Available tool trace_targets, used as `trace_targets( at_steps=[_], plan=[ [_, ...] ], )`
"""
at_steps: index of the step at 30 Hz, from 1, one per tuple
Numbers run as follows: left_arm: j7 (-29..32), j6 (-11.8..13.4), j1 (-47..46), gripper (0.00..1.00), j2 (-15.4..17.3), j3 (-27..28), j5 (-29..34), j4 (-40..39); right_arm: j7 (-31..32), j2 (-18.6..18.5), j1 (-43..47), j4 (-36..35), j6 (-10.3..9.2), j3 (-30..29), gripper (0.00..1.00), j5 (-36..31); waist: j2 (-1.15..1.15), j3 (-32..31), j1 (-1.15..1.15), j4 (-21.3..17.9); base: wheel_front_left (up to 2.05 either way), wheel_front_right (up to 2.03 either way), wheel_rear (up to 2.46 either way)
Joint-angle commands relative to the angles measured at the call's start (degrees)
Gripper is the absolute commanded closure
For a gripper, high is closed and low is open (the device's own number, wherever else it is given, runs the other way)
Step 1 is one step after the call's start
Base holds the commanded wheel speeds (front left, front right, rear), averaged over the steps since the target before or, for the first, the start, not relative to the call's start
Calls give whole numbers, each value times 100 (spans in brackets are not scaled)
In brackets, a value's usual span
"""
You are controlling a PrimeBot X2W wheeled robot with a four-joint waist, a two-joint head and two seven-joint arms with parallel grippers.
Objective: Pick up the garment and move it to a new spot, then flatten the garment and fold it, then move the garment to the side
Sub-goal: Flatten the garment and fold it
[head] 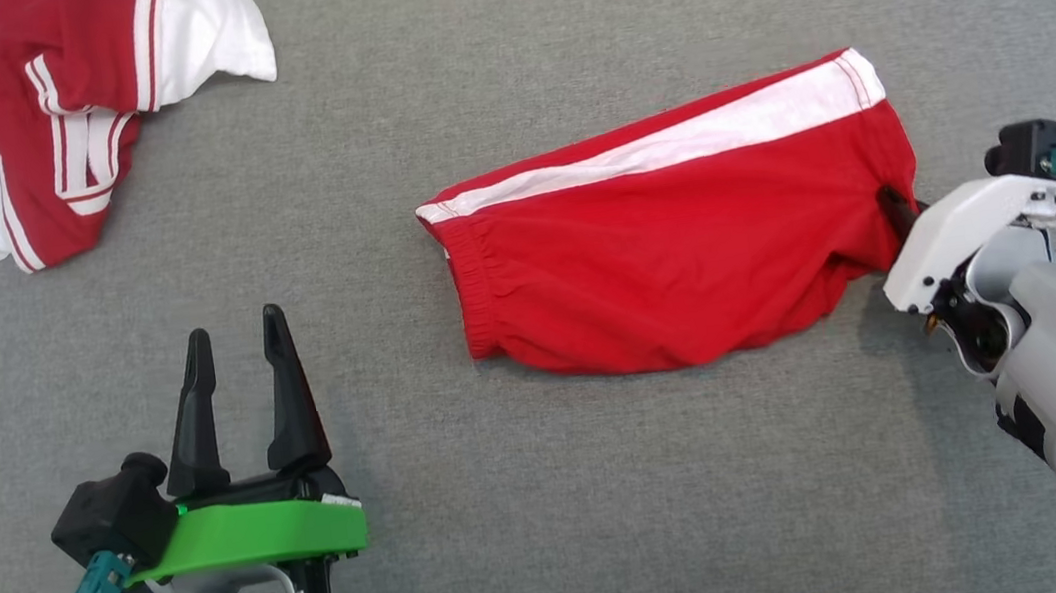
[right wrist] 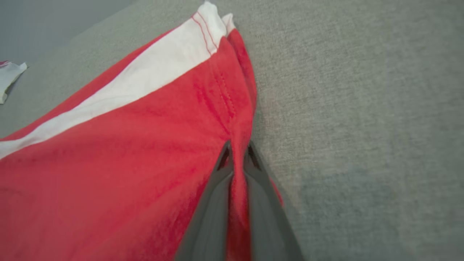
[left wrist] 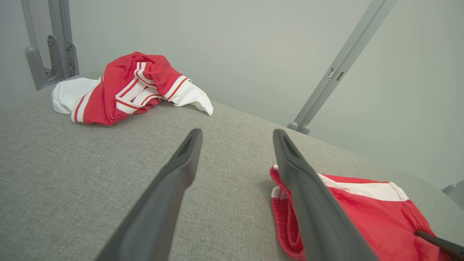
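Head view: the red shorts (head: 673, 248), a white stripe along their far edge, lie flat toward 2 o'clock of centre on the grey padded surface (head: 557, 535). The right gripper (head: 898, 213) pinches their leg-hem edge at 3 o'clock, fingers closed on the cloth. The left gripper (head: 235, 327) waits at 7 o'clock, fingers apart and holding nothing. A second red-and-white garment (head: 82, 109) sits crumpled at 10 o'clock, well apart. Left wrist view: past the 2 spread fingers, the shorts' elastic waistband shows at 4 o'clock and the crumpled garment at 11 o'clock, with grey frame posts (left wrist: 340, 69) behind. Right wrist view: the 2 fingers clamp a thin ridge of red fabric at 6 o'clock. The step appears to be moving the shorts by this 1 pinch. A low, slow pull would likely keep them flat, where a high lift from 1 corner could bunch them. The crumpled garment seems no obstacle unless the shorts travel toward 10 o'clock.
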Motion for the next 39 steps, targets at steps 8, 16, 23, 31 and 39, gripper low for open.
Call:
trace_targets(
  at_steps=[8, 16, 23, 31, 39],
  plan=[
    [-2, -42, 210, 0, 20, 19, 165, -40, -269, -398, 698, -545, -13, -106, 100, 430, 0, -265, 0, -493, 0, 0, 0],
    [-2, -63, 178, 0, 26, -40, 313, -67, -500, -615, 856, -786, -12, -27, 100, 486, 0, -299, 0, -814, 0, 0, 0],
    [-2, -75, 113, 0, 26, -40, 343, -44, -643, -609, 741, -828, -12, -6, 100, 554, 0, -288, 0, -863, 0, 0, 0],
    [-2, -54, 177, 0, 23, -15, 263, -44, -766, -650, 628, -1358, -11, 251, 100, 391, 0, -366, 0, -807, 0, 0, 0],
    [-2, -22, 183, 0, 22, -30, 174, -89, -633, -528, 409, -2005, -10, 676, 100, 116, 0, -451, 0, -710, 0, 0, 0]
  ],
)
